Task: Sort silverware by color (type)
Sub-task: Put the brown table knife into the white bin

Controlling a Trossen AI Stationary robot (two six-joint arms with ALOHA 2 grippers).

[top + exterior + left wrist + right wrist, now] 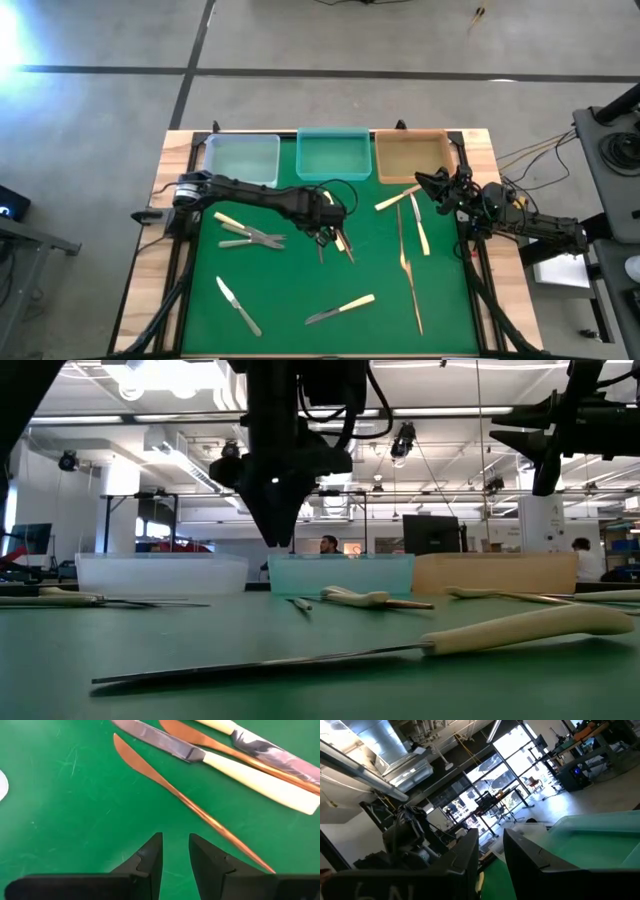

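Observation:
Silverware lies scattered on the green mat. A small cluster (pixel 338 240) of a copper knife (pixel 175 795) and cream-handled knives (pixel 250 777) lies at the mat's middle. My left gripper (pixel 328 212) (pixel 175 851) hovers well above the mat beside this cluster, pointing down, open by a narrow gap, holding nothing. My right gripper (pixel 432 185) (pixel 490 851) is raised near the amber bin, pointing level across the table, open and empty. In the low view the left gripper (pixel 281 530) hangs over the mat, and a cream-handled knife (pixel 400 650) lies nearest the camera.
Three bins line the far edge: clear (pixel 240 158), teal (pixel 333 155), amber (pixel 412 158). Other pieces lie around the mat: silver knives (pixel 250 237), a silver knife (pixel 238 305), a cream-handled knife (pixel 342 309), long gold pieces (pixel 407 268), cream-handled knives (pixel 420 235) (pixel 397 198).

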